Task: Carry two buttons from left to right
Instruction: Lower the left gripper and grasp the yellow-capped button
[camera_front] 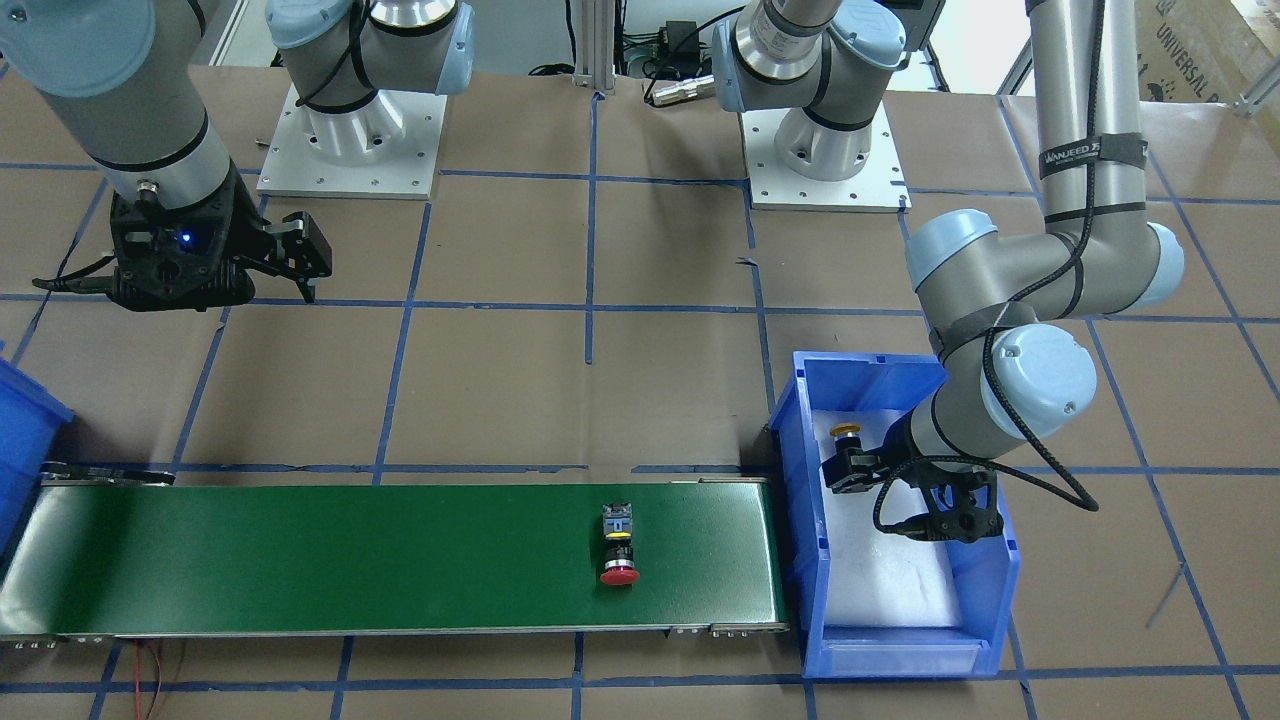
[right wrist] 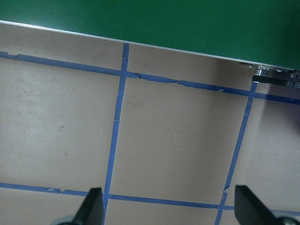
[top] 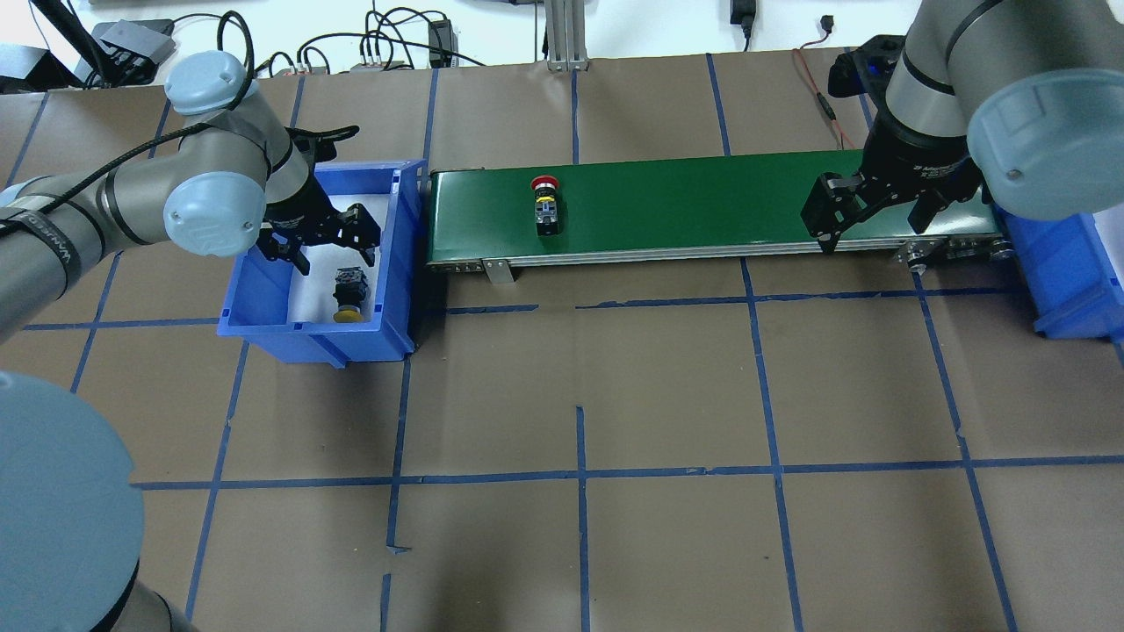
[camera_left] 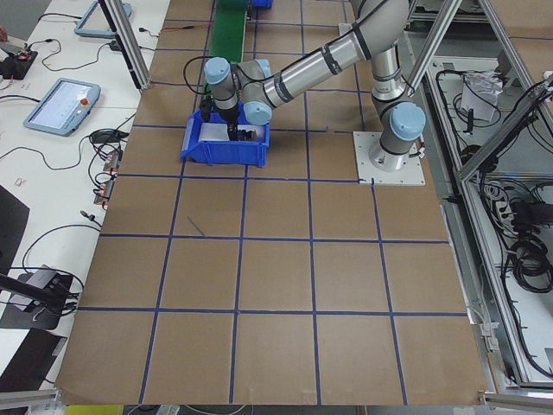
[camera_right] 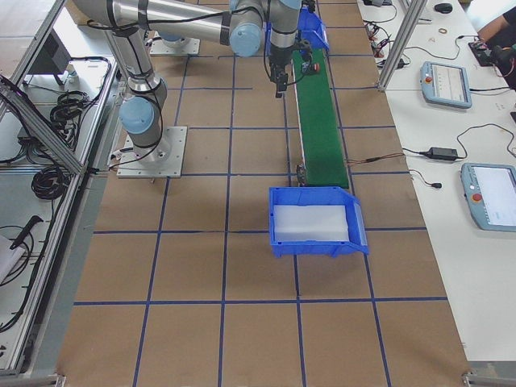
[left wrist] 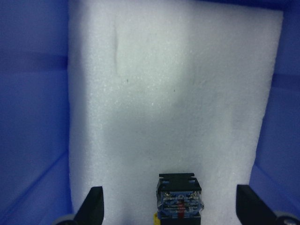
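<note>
The yellow button (top: 349, 298) lies on white foam inside the blue bin (top: 404, 263) on my left. My left gripper (top: 334, 256) hangs open just over it. In the left wrist view the button's grey-black block (left wrist: 179, 199) sits between the two fingers without touching either. The red button (top: 545, 197) lies on its side on the green conveyor belt (top: 702, 202), cap toward the far edge, nearer the belt's left end. My right gripper (top: 874, 230) is open and holds nothing, over the bare table, short of the belt's near edge. The right wrist view shows only brown table and the belt edge (right wrist: 187, 28).
A second blue bin (top: 1071, 272) stands past the belt's right end, lined with white foam (camera_right: 310, 224). Both arm bases (camera_front: 350, 150) are bolted at the table's back. The brown table carries a grid of blue tape (top: 580, 478). Cables run along its far edge.
</note>
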Available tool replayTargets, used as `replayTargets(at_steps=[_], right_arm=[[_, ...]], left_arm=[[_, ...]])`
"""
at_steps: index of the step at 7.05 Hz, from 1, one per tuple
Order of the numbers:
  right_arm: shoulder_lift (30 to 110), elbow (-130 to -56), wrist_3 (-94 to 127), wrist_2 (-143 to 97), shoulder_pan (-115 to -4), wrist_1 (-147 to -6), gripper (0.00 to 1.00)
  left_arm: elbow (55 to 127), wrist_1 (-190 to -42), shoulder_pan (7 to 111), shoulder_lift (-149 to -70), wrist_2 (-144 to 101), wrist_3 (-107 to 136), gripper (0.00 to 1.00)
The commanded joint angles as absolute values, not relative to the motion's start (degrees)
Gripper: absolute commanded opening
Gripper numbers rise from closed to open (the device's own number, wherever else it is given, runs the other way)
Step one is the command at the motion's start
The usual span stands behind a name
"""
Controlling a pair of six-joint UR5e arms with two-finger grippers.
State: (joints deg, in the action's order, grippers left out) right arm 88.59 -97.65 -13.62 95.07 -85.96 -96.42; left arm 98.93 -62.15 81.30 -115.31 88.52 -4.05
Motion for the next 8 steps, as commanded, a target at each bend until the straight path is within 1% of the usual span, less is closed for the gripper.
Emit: replayTargets(at_steps=[1,2,3,5,6,8], right_arm=[[88.59,-97.65,-13.62,95.1,-85.96,-96.42,1.0],[88.59,-97.65,-13.62,95.1,-85.96,-96.42,1.0],[88.59,-97.65,-13.62,95.18,-85.96,-96.42,1.0],[88.59,-97.65,-13.62,95.19,-85.96,-96.42,1.0],[88.59,-97.65,-13.62,95.19,-85.96,-96.42,1.0],[88.59,-97.56,-13.62,95.1,-85.96,-96.42,1.0]], left_arm=[[100.37,-61.96,81.3,-115.66,88.51,-4.04,1.0],[100.55,-62.05,81.3,-115.75,88.51,-4.04,0.88],[100.37,-62.05,81.3,-115.75,88.51,-4.04,0.66],[100.02,-62.05,81.3,-115.75,88.68,-4.13,0.32],[99.76,-62.05,81.3,-115.66,88.94,-4.3,0.23],[98.97,-62.31,81.3,-114.88,89.03,-4.39,0.21]])
